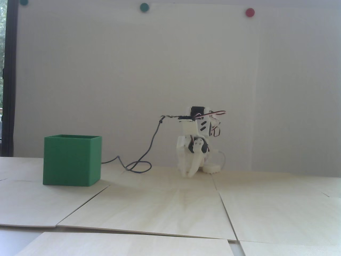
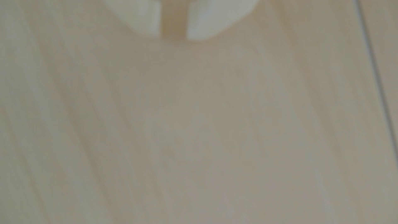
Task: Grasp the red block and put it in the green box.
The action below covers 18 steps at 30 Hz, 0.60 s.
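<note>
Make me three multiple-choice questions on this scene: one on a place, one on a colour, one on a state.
1. In the fixed view, the green box stands where from the arm?
A. left
B. right
C. on top of it

2. What colour is the rightmost wall dot?
A. blue
B. yellow
C. red

3. What does the gripper hold?
A. a red block
B. nothing
C. a cable

Answers:
1. A: the box sits at the left and the arm near the centre.
2. C: it is plainly red.
3. B: in the wrist view only bare table shows in the gap between the fingertips.
</note>
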Motion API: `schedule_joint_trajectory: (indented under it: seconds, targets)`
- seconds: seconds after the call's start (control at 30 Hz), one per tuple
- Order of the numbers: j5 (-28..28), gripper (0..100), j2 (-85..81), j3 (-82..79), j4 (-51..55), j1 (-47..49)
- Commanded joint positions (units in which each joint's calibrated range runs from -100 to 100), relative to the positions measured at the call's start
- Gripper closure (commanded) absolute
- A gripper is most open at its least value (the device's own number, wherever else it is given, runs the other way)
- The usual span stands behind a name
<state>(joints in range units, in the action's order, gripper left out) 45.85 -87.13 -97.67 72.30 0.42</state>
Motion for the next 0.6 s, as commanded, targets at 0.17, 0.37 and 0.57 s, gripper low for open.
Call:
schedule_joint_trajectory:
  seconds: [0.17, 0.37, 0.57]
  targets:
    - [0.0, 98, -0.3, -1.0, 1.5, 0.0]
    - [0.0, 98, -0.3, -1.0, 1.5, 0.3]
    - [0.0, 98, -0.3, -1.0, 1.5, 0.3]
